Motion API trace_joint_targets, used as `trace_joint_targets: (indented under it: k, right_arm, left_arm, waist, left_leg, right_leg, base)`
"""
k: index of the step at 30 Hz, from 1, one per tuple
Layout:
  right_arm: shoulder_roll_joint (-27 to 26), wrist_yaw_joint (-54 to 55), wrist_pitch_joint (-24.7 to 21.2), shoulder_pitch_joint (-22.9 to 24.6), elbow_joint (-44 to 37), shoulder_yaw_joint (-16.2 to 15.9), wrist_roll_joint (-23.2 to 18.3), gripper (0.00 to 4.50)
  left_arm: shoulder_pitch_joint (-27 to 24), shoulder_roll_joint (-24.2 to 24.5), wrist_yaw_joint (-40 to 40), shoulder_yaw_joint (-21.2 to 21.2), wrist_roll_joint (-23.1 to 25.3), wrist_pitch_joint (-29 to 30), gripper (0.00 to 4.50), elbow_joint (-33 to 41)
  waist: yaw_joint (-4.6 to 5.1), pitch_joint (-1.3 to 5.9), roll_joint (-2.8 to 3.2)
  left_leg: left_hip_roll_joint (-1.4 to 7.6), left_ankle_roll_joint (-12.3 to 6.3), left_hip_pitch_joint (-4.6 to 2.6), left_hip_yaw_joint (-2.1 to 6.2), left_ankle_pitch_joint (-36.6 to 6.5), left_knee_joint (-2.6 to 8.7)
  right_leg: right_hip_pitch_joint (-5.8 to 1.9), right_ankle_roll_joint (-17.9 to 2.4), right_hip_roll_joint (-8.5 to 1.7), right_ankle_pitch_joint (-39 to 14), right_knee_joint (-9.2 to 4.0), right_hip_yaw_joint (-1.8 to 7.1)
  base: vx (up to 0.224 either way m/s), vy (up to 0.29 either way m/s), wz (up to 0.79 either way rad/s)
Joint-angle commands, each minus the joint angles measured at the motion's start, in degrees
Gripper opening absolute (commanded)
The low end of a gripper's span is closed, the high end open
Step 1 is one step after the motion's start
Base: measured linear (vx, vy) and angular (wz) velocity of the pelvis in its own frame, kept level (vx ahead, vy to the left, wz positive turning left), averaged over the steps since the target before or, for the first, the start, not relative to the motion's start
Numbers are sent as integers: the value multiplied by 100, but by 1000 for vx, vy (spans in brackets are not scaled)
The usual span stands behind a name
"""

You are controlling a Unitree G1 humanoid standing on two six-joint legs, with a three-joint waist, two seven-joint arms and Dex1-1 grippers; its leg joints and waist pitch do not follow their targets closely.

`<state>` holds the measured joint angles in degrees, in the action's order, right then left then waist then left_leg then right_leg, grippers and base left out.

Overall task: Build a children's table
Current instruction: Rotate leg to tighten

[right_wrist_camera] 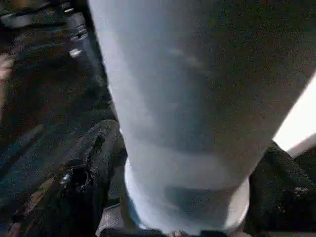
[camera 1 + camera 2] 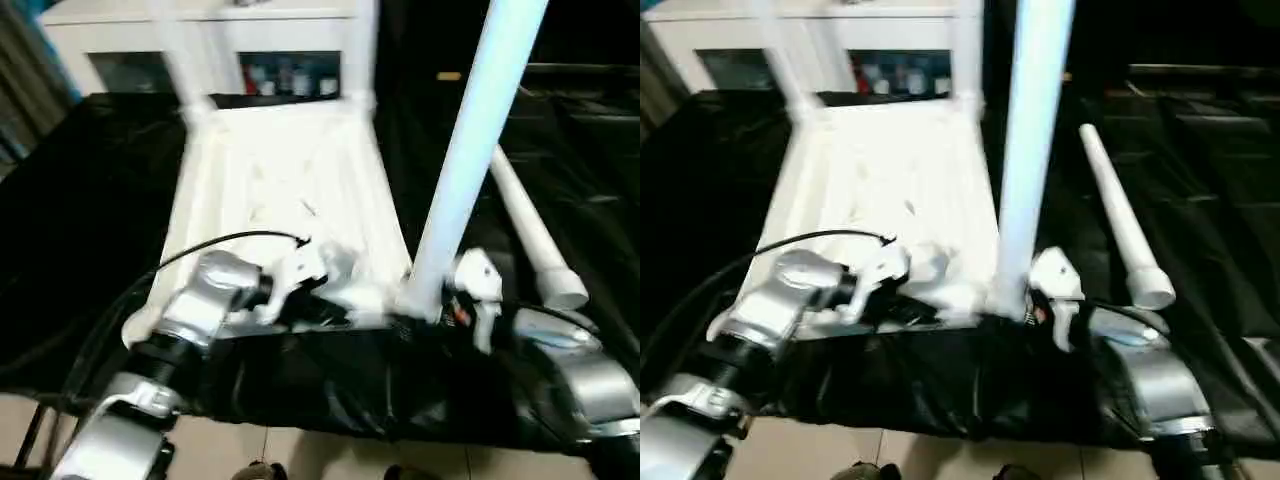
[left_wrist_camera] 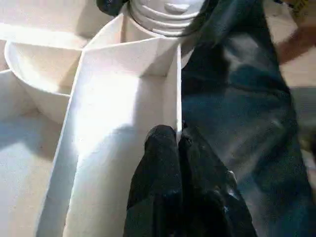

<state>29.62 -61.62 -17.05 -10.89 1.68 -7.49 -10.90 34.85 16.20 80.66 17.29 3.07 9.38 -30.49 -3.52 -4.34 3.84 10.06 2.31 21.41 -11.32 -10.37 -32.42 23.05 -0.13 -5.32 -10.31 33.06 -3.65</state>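
Observation:
The children's table top (image 2: 290, 190) lies upside down on black cloth, ribbed underside up. Two white legs (image 2: 185, 60) stand in its far corner sockets. A third leg (image 2: 470, 150) stands upright in the near right socket. My right gripper (image 2: 440, 300) is at that leg's base, its fingers (image 1: 94, 163) closed on the tube. My left gripper (image 3: 173, 136) is shut on the thin near rim of the table top, close to the same corner. A loose fourth leg (image 2: 530, 230) lies on the cloth to the right.
A black cloth (image 2: 80, 200) covers the work surface, and its near edge drops to a tiled floor (image 2: 250, 440). Behind the table top stands a white cabinet (image 2: 200, 20) with glass doors. A black cable (image 2: 200, 250) arcs over my left wrist.

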Motion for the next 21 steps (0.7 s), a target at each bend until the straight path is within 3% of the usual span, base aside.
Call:
trace_joint_targets:
  k: [1,3,7,8,14,21]
  right_arm:
    - [57,-601,-174,6,-206,-555,-84,364]
    - [115,-721,-185,-9,-212,-590,-73,339]
    - [266,-938,-216,-98,-209,-710,-93,339]
    - [303,-989,-222,-126,-203,-743,-109,309]
    - [306,-1133,-389,-187,-230,-766,-237,279]
    - [-49,-581,-478,-112,-197,-531,-314,272]
  left_arm:
    - [209,-98,392,323,-166,-207,0,23]
    - [226,-69,451,342,-159,-248,0,1]
    - [286,-5,642,391,-165,-360,0,-72]
    - [303,7,692,404,-156,-399,0,-99]
    - [347,-33,754,397,-177,-475,0,-221]
    - [334,-208,380,269,-212,-265,0,-238]
  waist:
    - [-4,294,-69]
    - [-15,306,-82]
    - [-33,310,-82]
    - [-39,306,-84]
    - [-68,313,-86]
    - [-100,312,-89]
  left_leg:
    - [348,-691,-87,119,-1120,343]
    - [341,-706,-73,119,-1035,330]
    - [337,-749,-70,119,-913,321]
    - [339,-755,-66,118,-930,319]
    - [341,-746,-67,122,-878,314]
    - [345,-710,-68,121,-916,318]
  right_leg:
    - [-262,-1535,-325,-992,-357,255]
    - [-277,-1580,-333,-866,-338,252]
    - [-280,-1613,-331,-734,-324,244]
    - [-281,-1619,-334,-754,-324,245]
    - [-287,-1634,-335,-713,-313,243]
    - [-281,-1625,-343,-791,-321,245]
  base:
    - [0,0,0]
    - [0,0,0]
    - [0,0,0]
    - [0,0,0]
    - [0,0,0]
    - [0,0,0]
